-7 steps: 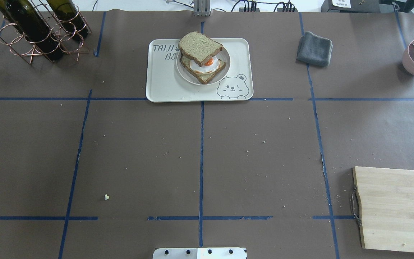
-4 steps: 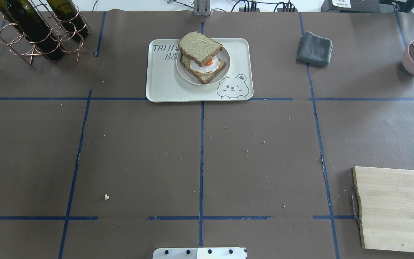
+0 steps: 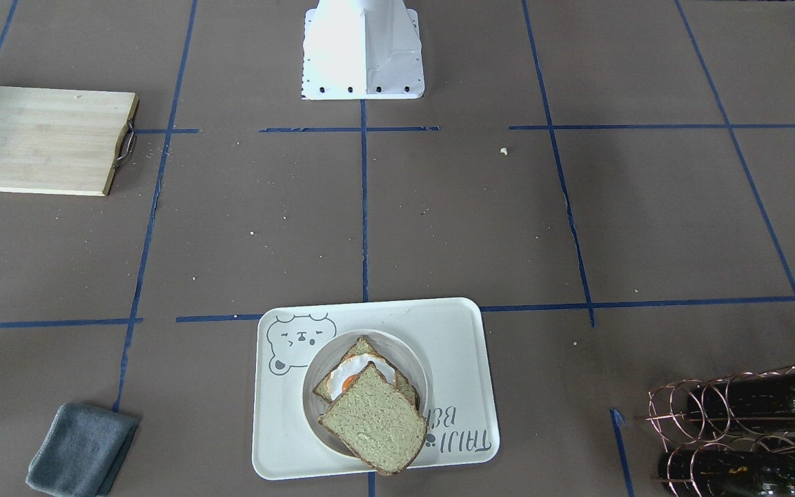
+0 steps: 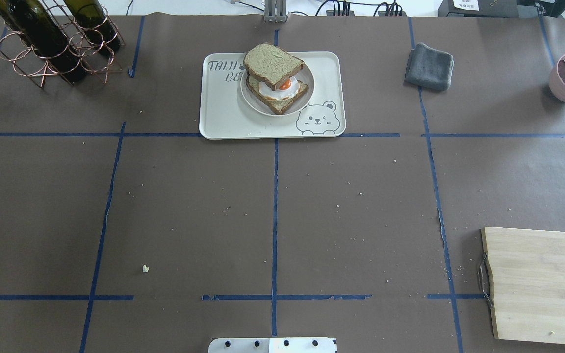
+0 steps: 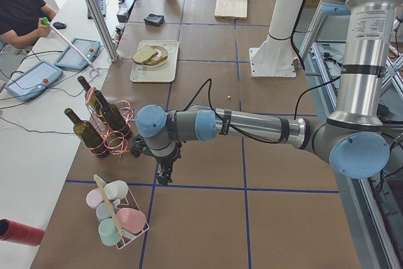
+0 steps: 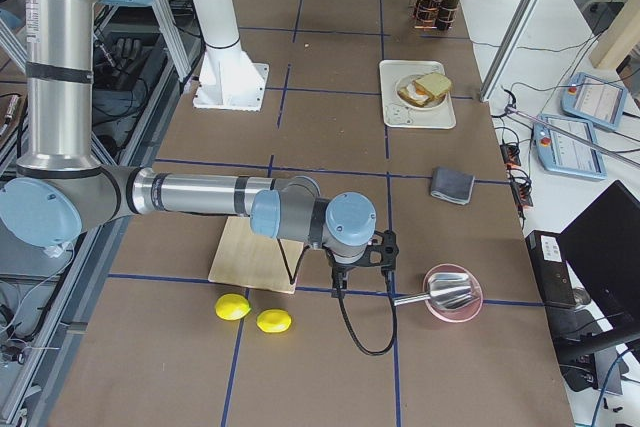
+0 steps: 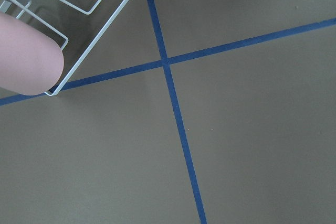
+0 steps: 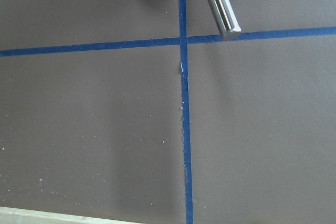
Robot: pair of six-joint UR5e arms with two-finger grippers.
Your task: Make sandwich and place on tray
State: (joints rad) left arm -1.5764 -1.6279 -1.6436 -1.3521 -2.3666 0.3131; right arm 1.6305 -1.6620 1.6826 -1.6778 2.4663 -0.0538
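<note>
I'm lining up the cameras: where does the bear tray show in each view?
Front-facing: the tray at bottom centre.
Overhead: the tray at top centre.
Exterior left: the tray upper left, far off.
Exterior right: the tray upper right of centre.
Left wrist: not in it.
Right wrist: not in it.
Shared landmark: the grey cloth, on the robot's right of the tray.

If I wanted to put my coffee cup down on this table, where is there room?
The widest bare stretch lies between the tray and the robot's base, across to the cutting board. Another gap sits between tray and grey cloth. It's crowded by the bottle rack and on the tray around the sandwich.
</note>
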